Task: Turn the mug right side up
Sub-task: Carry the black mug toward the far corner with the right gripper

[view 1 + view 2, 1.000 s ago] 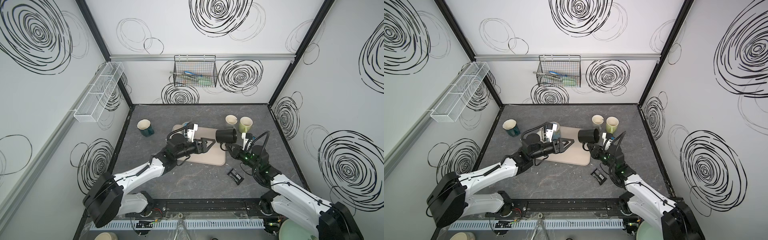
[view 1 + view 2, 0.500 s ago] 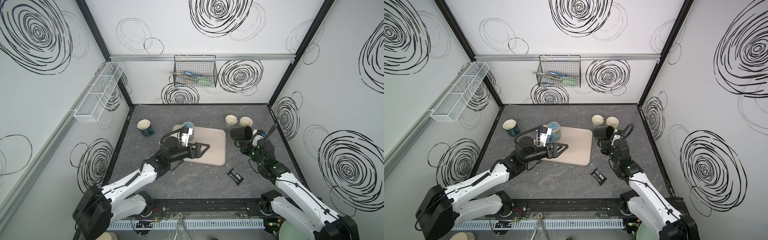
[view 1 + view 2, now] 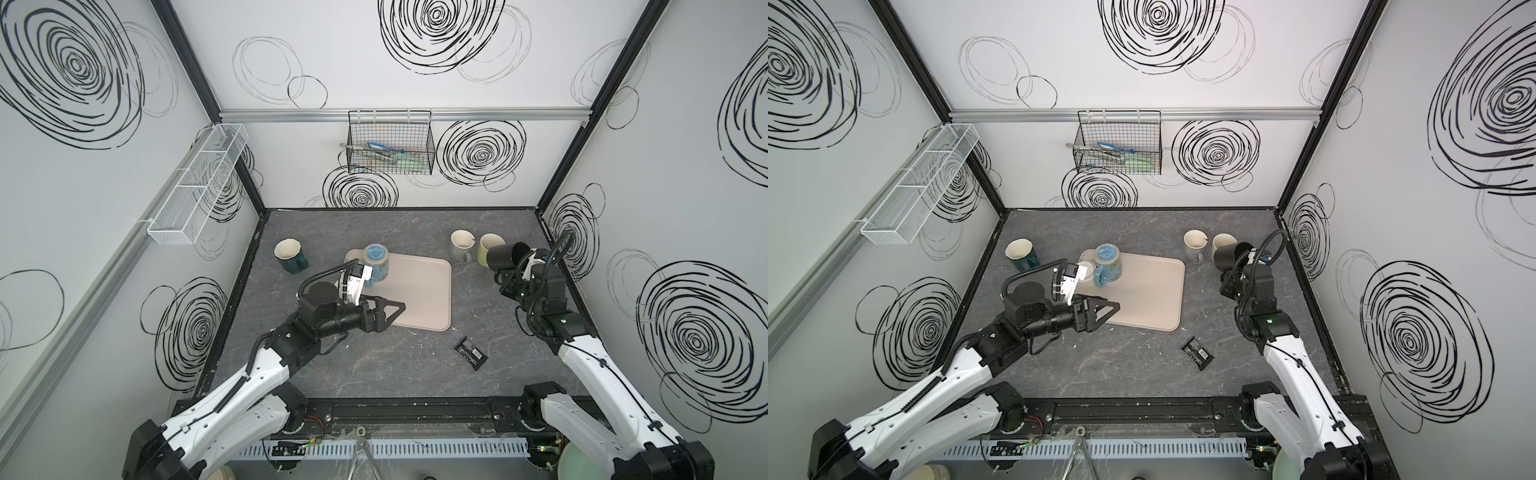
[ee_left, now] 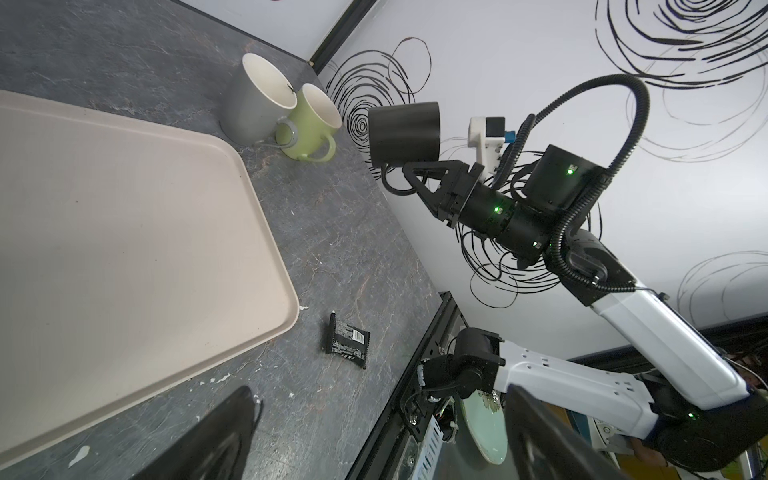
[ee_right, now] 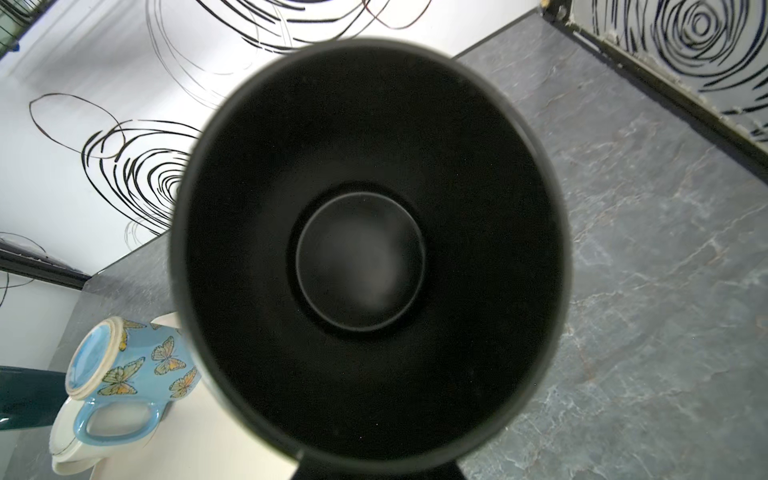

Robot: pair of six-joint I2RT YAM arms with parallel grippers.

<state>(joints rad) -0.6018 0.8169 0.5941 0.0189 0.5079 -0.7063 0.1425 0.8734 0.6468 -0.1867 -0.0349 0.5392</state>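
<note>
"Scribbled white walls (image 3: 291, 158) and a grey marbled worktop (image 3: 374, 374), that's what my feed shows. What do you need?"

"Start with the right side."

"My right tool (image 4: 409, 176) is clamped on the black mug (image 4: 404, 133) by its handle. I have the mug in the air at the right of the booth, lying on its side rather than upright. Its mouth faces my right wrist camera, so I look straight down the dark inside to the bottom."

"What's around it?"

"Just beside it is the green mug (image 3: 486, 249), and right next to that is the grey mug (image 3: 460, 245). Both stand mouth up on the worktop near the back right. From above the black mug overlaps the green one, but my left wrist camera shows a gap between them."

"And the left?"

"My left tool (image 3: 395, 311) has its jaws wide apart and holds nothing. It's over the near left corner of the beige tray (image 3: 424, 299). The blue butterfly mug (image 3: 376, 268) stands at the tray's far left corner. Beyond the tray's left edge the teal mug (image 3: 289, 259) sits mouth up. A small black packet (image 3: 470, 352) lies on the worktop off the tray's near right corner. On the back wall hangs a wire basket (image 3: 390, 149) with utensils inside."
</note>
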